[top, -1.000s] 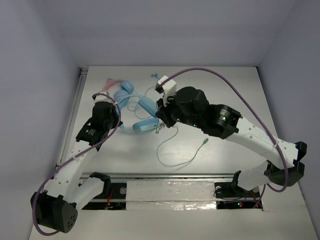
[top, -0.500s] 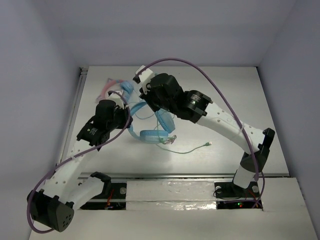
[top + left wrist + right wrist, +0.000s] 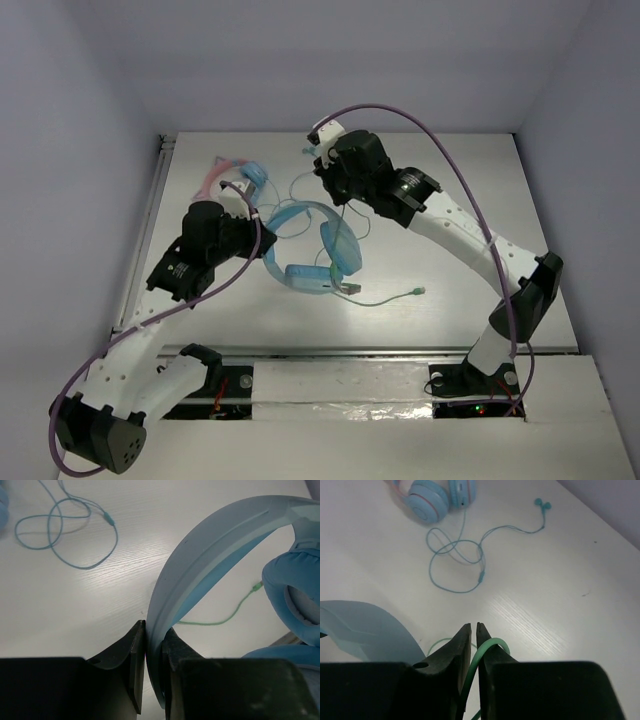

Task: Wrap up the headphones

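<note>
Light-blue headphones (image 3: 340, 248) are held up above the middle of the worktop (image 3: 450, 160), a little toward the left edge. The left gripper (image 3: 152, 630) is squeezed tight on the blue headband (image 3: 200, 545), partway between the two cups. From those jaws one side of the band curves toward the far edge and round to one soft cup, and the other side runs to the lower cup, which sits closer to the near edge. The right gripper (image 3: 473, 630) is just past the far side of the band, and its jaws are pinched on the thin green cable (image 3: 487, 647). The loose end of the cable, with its plug (image 3: 415, 291), trails from the lower cup toward the right edge. I think the cable must go round the band, so the right arm should carry it while the left holds. The pink headphones (image 3: 235, 172) and the teal earbuds (image 3: 540, 503) lie by the far edge, close enough to snag.
</note>
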Controlling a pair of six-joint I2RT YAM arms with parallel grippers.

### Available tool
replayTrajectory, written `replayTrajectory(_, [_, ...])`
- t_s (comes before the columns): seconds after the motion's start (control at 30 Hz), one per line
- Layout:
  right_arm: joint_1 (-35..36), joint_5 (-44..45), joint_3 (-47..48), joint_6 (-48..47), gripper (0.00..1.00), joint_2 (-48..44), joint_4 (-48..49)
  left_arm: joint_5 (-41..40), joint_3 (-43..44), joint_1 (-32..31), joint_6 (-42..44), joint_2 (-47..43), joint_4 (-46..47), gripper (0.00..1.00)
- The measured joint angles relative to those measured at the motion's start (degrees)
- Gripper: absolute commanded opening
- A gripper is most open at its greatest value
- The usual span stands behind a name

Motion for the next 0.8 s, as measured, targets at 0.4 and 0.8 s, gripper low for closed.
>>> replayTrajectory(0.4, [-3.4,-19.8,5.6,6.4,0.46,0.7,1.0,12.6,-4.4,0.1,-4.9,5.4,8.4,0.0])
replayTrajectory(0.8, [-16.4,-34.1,-12.6,16.6,0.66,-1.1,12.6,16.6,-4.8,-0.2,-7.6,4.3,11.0,0.0])
